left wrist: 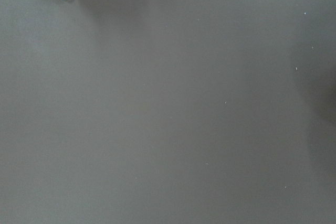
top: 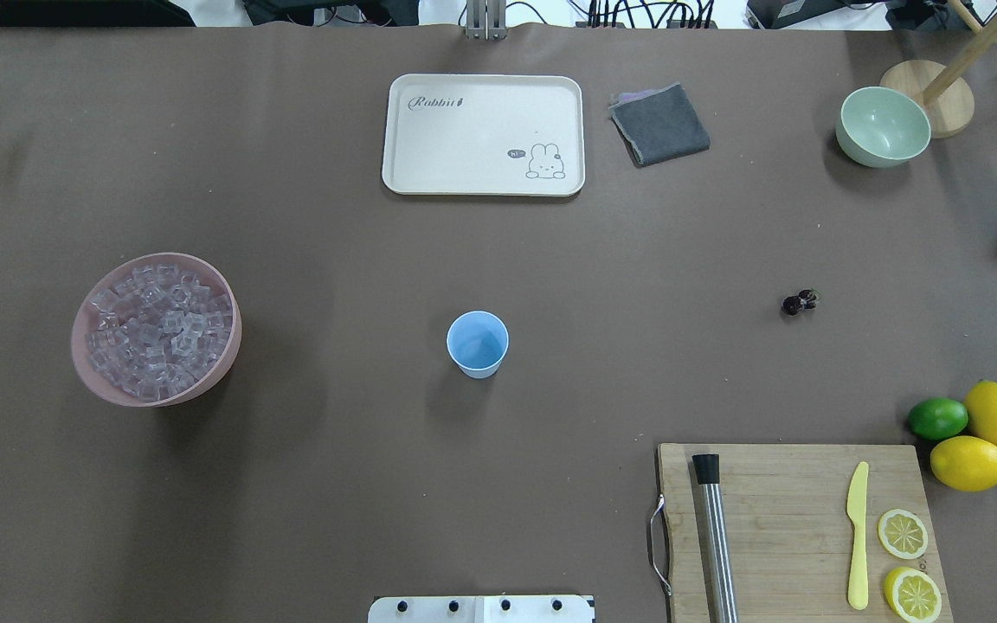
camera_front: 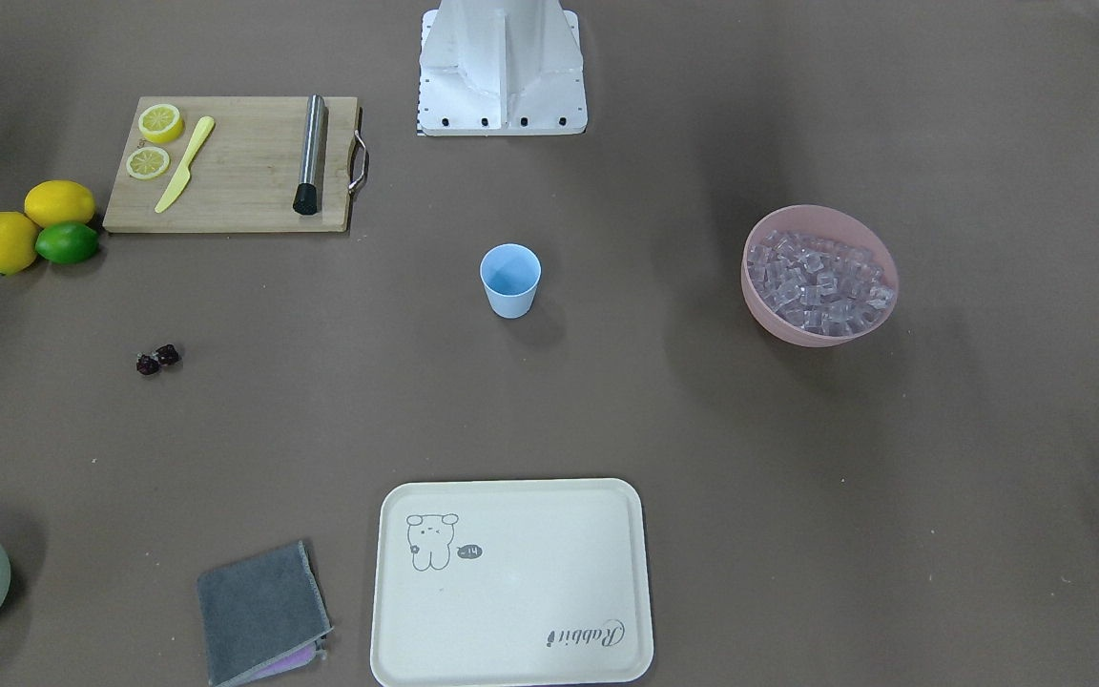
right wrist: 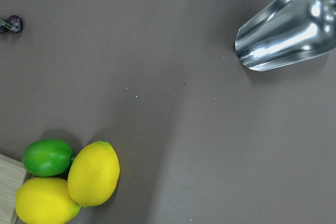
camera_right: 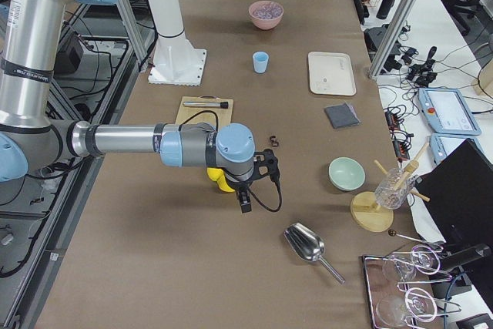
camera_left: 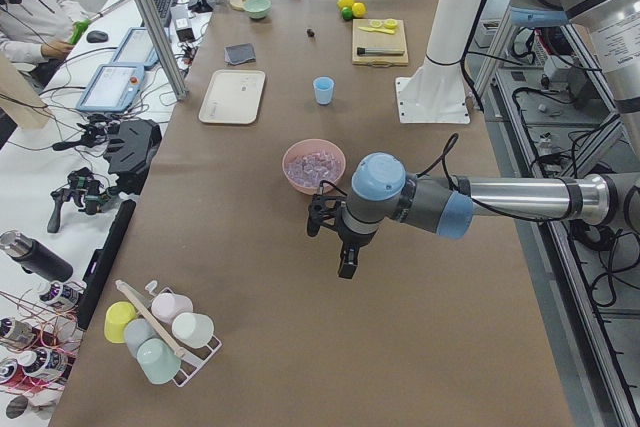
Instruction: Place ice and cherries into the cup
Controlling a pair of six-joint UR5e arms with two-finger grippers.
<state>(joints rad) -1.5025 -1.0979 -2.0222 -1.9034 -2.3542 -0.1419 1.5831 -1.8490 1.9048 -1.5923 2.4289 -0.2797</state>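
Observation:
The light blue cup [top: 477, 343] stands upright and empty mid-table, also in the front view [camera_front: 510, 280]. The ice [top: 159, 329] fills a pink bowl [top: 83, 346] on the robot's left side. The dark cherries [top: 800, 301] lie on the table on the right side, and show at the top left of the right wrist view [right wrist: 10, 23]. My left gripper [camera_left: 347, 262] hangs over bare table beyond the pink bowl. My right gripper [camera_right: 245, 204] hangs near the lemons. Both show only in the side views, and both are open.
A wooden cutting board [top: 793, 528] holds a steel rod, a yellow knife and lemon halves. Two lemons [top: 983, 441] and a lime [top: 937, 418] lie beside it. A cream tray [top: 483, 134], a grey cloth [top: 659, 124], a green bowl [top: 883, 126] and a metal scoop [right wrist: 286, 24] are around.

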